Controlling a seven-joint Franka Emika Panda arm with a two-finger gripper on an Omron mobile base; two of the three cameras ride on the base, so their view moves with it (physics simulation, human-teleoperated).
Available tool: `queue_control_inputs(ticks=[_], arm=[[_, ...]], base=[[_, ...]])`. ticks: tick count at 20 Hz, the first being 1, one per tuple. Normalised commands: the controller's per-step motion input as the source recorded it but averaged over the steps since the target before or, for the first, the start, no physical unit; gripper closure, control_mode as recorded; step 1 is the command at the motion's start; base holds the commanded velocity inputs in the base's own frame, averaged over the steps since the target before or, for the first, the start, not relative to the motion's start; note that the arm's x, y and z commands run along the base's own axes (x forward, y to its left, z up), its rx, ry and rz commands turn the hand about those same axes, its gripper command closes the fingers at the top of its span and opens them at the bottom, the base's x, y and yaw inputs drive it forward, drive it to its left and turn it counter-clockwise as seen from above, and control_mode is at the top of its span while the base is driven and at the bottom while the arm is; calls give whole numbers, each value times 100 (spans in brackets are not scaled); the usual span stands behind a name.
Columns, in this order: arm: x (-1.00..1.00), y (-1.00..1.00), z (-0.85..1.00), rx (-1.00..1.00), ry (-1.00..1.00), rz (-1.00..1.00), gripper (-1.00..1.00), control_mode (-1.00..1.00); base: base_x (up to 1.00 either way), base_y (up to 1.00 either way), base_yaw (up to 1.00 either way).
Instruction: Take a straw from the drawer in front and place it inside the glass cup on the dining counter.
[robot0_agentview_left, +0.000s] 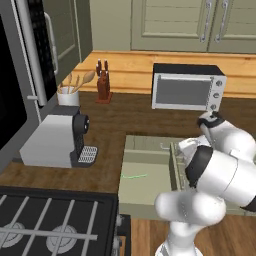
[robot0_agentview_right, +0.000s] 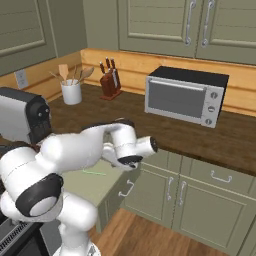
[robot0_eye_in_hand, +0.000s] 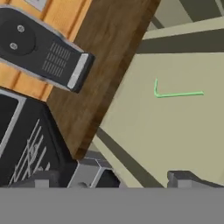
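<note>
Gripper (robot0_eye_in_hand: 113, 177): finger tips set wide apart, nothing between them; it hangs above the open drawer, looking down into it, clear of the straw.
Arm: white, bent over the drawer's front; the hand sits over the drawer's right part in the left base view.
Stove (robot0_agentview_left: 50, 220): black, grated, nearest on the left, just beside the drawer's left side.
Drawer (robot0_agentview_left: 150, 187): pulled out from under the wood counter, pale green floor showing.
Straw (robot0_eye_in_hand: 177, 93): thin light-green stick lying flat on the drawer floor, one end bent into a short hook; nothing touches it. Also seen from the bases (robot0_agentview_left: 134, 176) (robot0_agentview_right: 94, 173).
Coffee machine (robot0_agentview_left: 57, 140): grey and black, on the counter left of the drawer.
Counter (robot0_agentview_right: 165, 130): dark brown wood planks, running behind the drawer.
Toaster oven (robot0_agentview_right: 184, 95): silver, black top, against the backsplash.
Knife block (robot0_agentview_left: 103, 82): red-brown, handles up, far back.
Utensil holder (robot0_agentview_left: 68, 95): white, holding wooden spoons, left of the knife block.
</note>
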Motion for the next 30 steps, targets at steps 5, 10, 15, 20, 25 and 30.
queue_control_inputs(ticks=[5, 10, 15, 20, 25, 30], arm=[[0, 65, 60, -38, 9, 0, -100, -100], [13, 31, 2, -32, 15, 0, -100, -100], [28, 0, -28, -21, 13, -5, -100, -100], [36, 0, -38, -20, 13, -11, -100, -100], [28, -3, -43, -20, 11, -14, -100, -100], [17, -17, -33, -15, 7, -15, -100, -100]], base=[[0, 0, 0], [0, 0, 0], [0, 0, 0], [0, 0, 0], [0, 0, 0], [0, 0, 0]])
